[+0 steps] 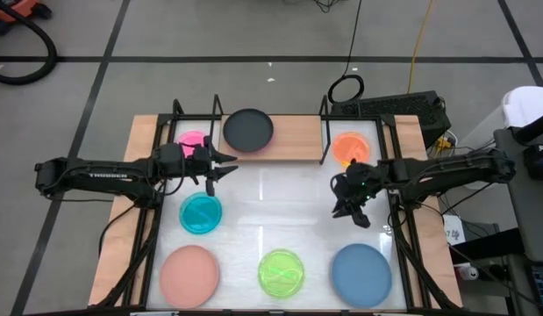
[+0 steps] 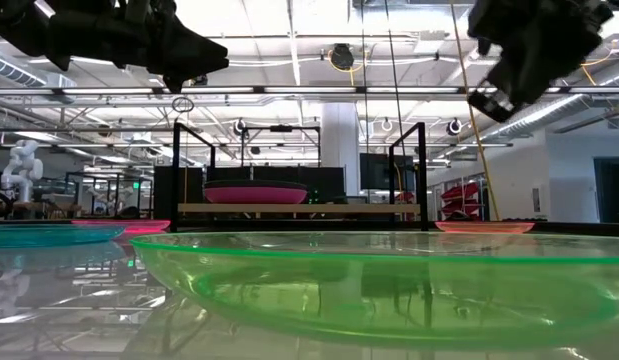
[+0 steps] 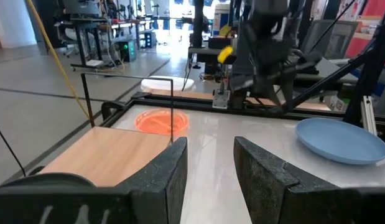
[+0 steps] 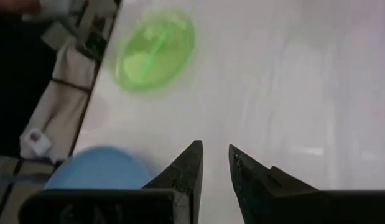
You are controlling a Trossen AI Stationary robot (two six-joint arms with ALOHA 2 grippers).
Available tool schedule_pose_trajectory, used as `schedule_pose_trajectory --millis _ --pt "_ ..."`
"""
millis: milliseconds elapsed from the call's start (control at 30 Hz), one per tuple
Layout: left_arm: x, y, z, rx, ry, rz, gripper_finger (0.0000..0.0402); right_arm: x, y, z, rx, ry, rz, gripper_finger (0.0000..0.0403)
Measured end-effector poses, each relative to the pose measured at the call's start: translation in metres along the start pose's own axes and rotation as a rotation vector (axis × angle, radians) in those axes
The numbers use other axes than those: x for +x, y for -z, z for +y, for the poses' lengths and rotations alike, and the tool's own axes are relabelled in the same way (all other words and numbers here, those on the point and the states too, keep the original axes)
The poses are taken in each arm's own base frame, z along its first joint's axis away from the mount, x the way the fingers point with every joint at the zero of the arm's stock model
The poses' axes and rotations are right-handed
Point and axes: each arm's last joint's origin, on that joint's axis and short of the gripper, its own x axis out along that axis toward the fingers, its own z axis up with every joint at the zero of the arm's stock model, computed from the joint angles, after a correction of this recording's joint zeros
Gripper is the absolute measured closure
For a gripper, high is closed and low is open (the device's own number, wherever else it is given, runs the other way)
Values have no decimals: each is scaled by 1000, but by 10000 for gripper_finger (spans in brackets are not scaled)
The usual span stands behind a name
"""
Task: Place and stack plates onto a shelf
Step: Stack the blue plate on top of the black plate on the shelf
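The wooden shelf [image 1: 293, 140] stands at the table's far side. A black plate [image 1: 248, 130] lies on its board. In the low view a magenta plate [image 2: 255, 192] shows on the board at that place. On the white table lie hot pink [image 1: 192, 140], orange [image 1: 350, 147], teal [image 1: 201, 213], salmon-pink [image 1: 189, 275], lime green [image 1: 282, 272] and blue [image 1: 360, 274] plates. My left gripper [image 1: 220, 168] is open and empty, in the air between the hot pink and teal plates. My right gripper [image 1: 353, 211] is open and empty, above the table between the orange and blue plates.
The shelf's black wire uprights [image 1: 324, 132] stand at its ends. The orange plate lies just right of the right upright. Bare tabletop [image 1: 280, 202] lies between the two grippers. Black frame rails [image 1: 403, 228] run along the table's sides.
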Motion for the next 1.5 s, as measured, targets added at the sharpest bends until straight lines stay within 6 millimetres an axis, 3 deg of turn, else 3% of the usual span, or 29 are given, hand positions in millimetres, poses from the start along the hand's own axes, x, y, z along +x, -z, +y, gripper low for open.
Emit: schedule_pose_trajectory --millis 133,600,900,1033,1500 --pt "0 0 0 10 0 1 263 7 9 3 4 -12 38 342" --pt "0 0 0 12 -2 1 264 5 -1 24 -92 -59 3 378" --pt "0 0 0 7 -2 0 264 -8 -36 33 -191 118 130 402" --pt "0 0 0 -1 -2 3 264 -3 -46 34 -213 121 158 401" --pt "0 7 0 -15 -3 73 264 32 -8 23 -69 17 378 401"
